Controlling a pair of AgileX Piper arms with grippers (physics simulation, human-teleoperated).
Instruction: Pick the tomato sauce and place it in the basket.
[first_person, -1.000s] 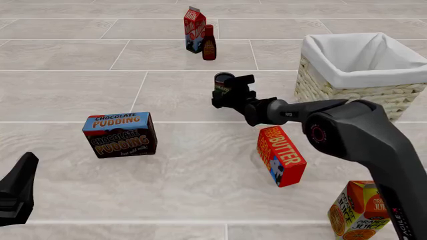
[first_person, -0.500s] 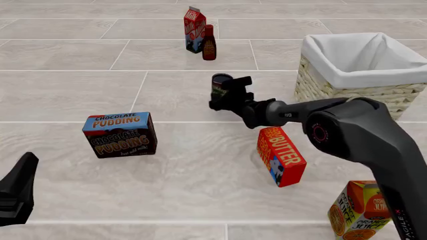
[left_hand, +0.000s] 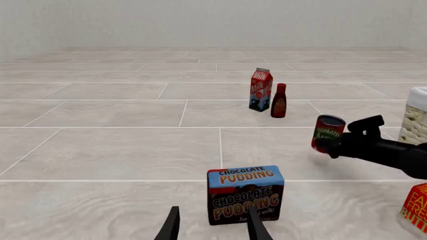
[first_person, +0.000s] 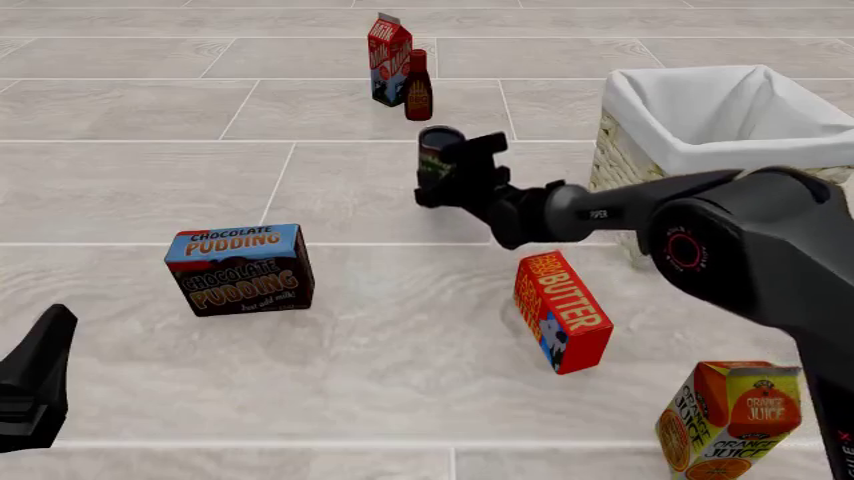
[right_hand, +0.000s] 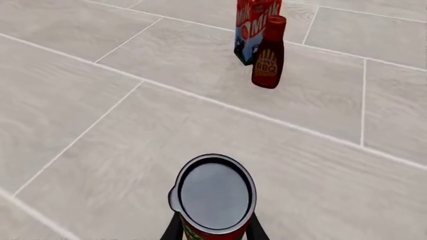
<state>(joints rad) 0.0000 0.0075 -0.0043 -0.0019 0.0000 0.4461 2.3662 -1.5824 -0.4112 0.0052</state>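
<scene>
Gripping the tomato sauce (first_person: 437, 152) clear of the counter (first_person: 334, 330), right hand (first_person: 451, 170) risks clipping the basket (first_person: 641, 170) rim; left hand (left_hand: 212, 227) narrowly open, idle.

You see the tomato sauce (right_hand: 213, 196) as a metal can with a smooth, dull grey lid and a glossy printed label. The basket (first_person: 694, 185), at three o'clock, shows rough woven straw under matt white cloth. The butter box (first_person: 563, 312) looks like printed card. The table (first_person: 160, 180) reads as matt, wood-grained tile.
</scene>
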